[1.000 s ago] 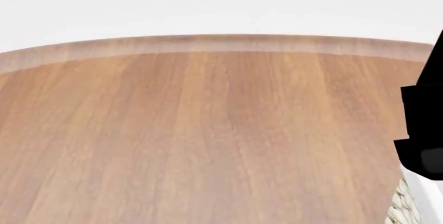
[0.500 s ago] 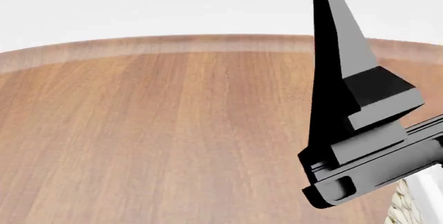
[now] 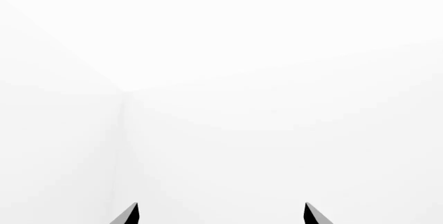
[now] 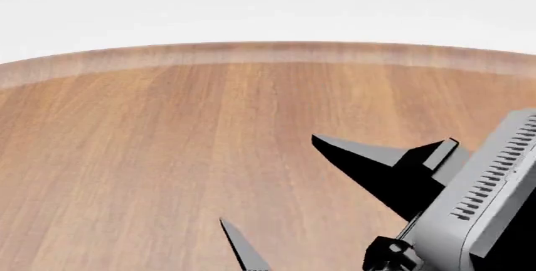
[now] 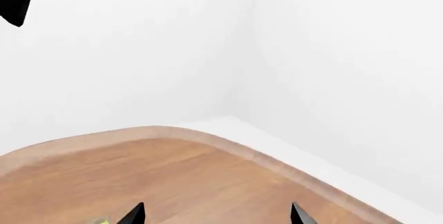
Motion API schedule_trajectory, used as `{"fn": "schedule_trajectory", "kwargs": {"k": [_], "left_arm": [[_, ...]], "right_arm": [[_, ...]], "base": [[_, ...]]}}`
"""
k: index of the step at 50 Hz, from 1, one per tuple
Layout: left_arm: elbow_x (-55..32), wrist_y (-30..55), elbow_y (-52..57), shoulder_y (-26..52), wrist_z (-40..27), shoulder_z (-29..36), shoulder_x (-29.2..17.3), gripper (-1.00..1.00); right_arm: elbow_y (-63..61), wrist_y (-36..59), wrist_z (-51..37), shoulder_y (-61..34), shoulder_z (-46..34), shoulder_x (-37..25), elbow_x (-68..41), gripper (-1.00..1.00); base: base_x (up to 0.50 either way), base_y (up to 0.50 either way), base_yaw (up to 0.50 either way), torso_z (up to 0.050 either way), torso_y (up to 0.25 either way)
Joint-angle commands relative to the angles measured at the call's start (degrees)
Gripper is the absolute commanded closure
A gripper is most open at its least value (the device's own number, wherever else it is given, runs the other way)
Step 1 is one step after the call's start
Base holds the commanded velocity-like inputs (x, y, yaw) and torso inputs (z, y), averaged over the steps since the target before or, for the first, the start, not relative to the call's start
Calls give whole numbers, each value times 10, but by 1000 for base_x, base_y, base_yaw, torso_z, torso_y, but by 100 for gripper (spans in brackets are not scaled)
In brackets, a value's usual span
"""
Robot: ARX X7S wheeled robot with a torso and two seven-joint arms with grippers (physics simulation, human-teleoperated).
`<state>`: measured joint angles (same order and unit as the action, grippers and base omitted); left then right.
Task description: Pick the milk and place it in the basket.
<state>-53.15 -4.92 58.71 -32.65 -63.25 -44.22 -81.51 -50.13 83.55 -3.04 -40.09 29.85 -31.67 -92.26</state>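
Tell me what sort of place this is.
Probably a bare simulated room for tabletop handling: a rounded wooden table with a pale rim, plain white walls meeting at a corner, and the right gripper open above the wood. No furnishings show.

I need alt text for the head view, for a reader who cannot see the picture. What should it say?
The robot's dark right gripper, jaws spread wide and empty, reaches in from the lower right over a round brown wooden table. Behind the table's curved far edge is a plain white wall; no carton or basket shows.
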Motion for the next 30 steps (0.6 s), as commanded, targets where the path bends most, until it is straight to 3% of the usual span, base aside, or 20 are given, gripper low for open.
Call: {"fn": "schedule_trajectory", "kwargs": {"k": [1, 13, 30], "left_arm": [[13, 2, -1, 4, 10, -5, 11, -100], [19, -2, -3, 7, 6, 8, 6, -100], [17, 3, -4, 15, 13, 13, 13, -100]], "right_arm": [[-53, -26, 246, 112, -55, 19, 241, -100], [-49, -162, 346, 220, -180, -15, 413, -100], [-38, -253, 418, 292, -272, -45, 488, -100]], "base": [[0, 0, 0, 0, 0], [0, 0, 0, 0, 0], [0, 0, 0, 0, 0]]}}
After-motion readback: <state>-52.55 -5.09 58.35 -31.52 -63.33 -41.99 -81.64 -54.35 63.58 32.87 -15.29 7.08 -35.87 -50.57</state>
